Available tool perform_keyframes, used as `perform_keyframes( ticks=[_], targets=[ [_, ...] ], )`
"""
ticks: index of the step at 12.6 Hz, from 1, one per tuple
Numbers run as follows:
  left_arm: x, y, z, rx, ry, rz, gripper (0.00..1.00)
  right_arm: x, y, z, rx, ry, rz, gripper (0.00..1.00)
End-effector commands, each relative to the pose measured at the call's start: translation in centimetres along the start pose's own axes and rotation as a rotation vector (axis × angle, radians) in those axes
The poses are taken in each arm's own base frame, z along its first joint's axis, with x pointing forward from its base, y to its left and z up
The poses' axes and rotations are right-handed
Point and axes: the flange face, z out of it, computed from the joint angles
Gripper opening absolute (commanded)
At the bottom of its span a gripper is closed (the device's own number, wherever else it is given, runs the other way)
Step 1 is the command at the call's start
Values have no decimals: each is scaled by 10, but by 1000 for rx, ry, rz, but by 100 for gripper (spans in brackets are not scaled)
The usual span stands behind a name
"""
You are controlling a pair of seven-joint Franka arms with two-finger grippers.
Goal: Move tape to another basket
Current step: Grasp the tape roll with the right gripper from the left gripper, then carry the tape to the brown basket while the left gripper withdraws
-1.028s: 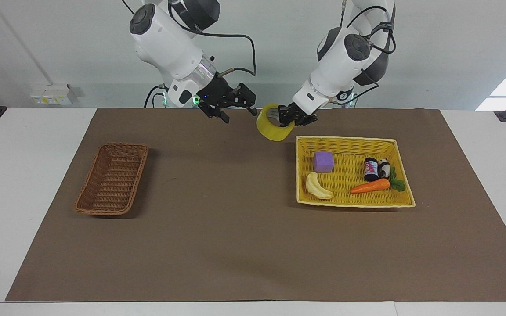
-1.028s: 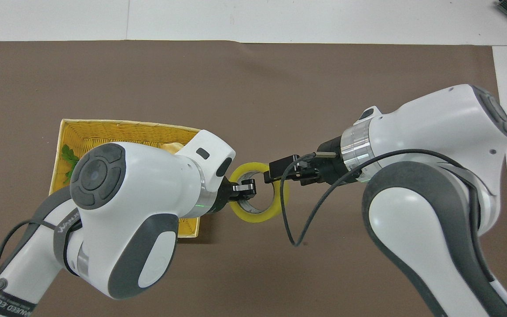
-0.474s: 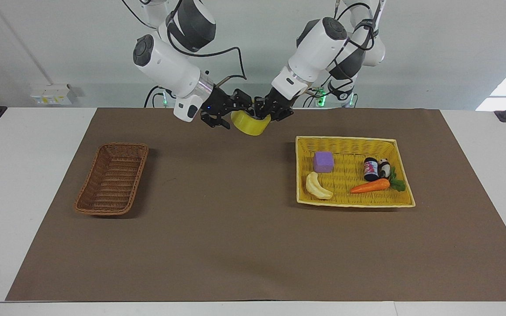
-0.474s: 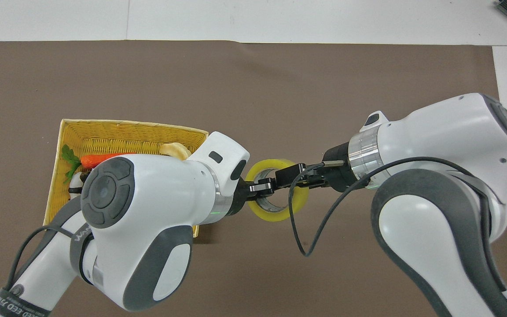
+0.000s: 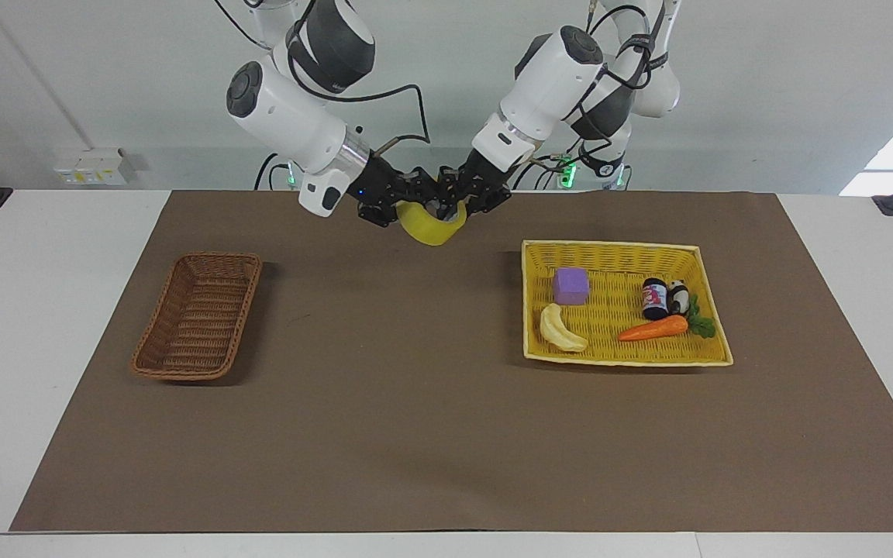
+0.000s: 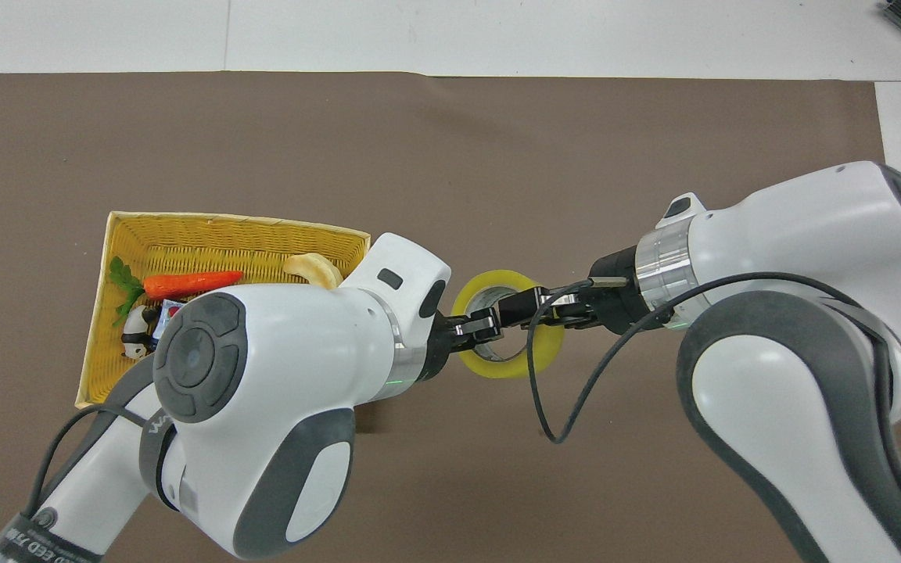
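Observation:
The tape (image 5: 431,225), a yellowish roll with a pale core, hangs in the air between the two grippers, over the brown mat near the robots' edge. My right gripper (image 5: 414,204) is closing on the wall of the tape (image 6: 507,361) from the right arm's side. My left gripper (image 5: 450,208) is at the roll's other side, reaching into the ring from the left arm's side. The basket (image 5: 198,316), small, oblong and dark brown, stands empty toward the right arm's end of the table. In the overhead view the right arm hides it.
A flat yellow woven tray (image 5: 625,248) toward the left arm's end holds a purple block (image 5: 571,285), a banana (image 5: 561,329), a carrot (image 5: 652,328), a small bottle (image 5: 654,299) and a panda figure (image 5: 677,296). Brown mat (image 5: 415,403) covers the table.
The left arm carried the tape toward the right arm, and the two grippers met at it. The right gripper, open a second ago, is closing on the roll's wall.

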Motion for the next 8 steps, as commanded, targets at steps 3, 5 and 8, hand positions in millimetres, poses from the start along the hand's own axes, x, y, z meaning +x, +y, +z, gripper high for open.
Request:
perform_keyframes(
  ticks=[3, 5, 8],
  targets=[
    [-10, 15, -15, -136, 22, -152, 100, 8, 11, -8, 11, 26, 49, 2],
    [-7, 13, -22, -236, 88, -267, 100, 18, 25, -21, 6, 51, 64, 1],
    [-7, 15, -22, -260, 103, -318, 100, 29, 67, -49, 10, 95, 109, 0]
  ],
)
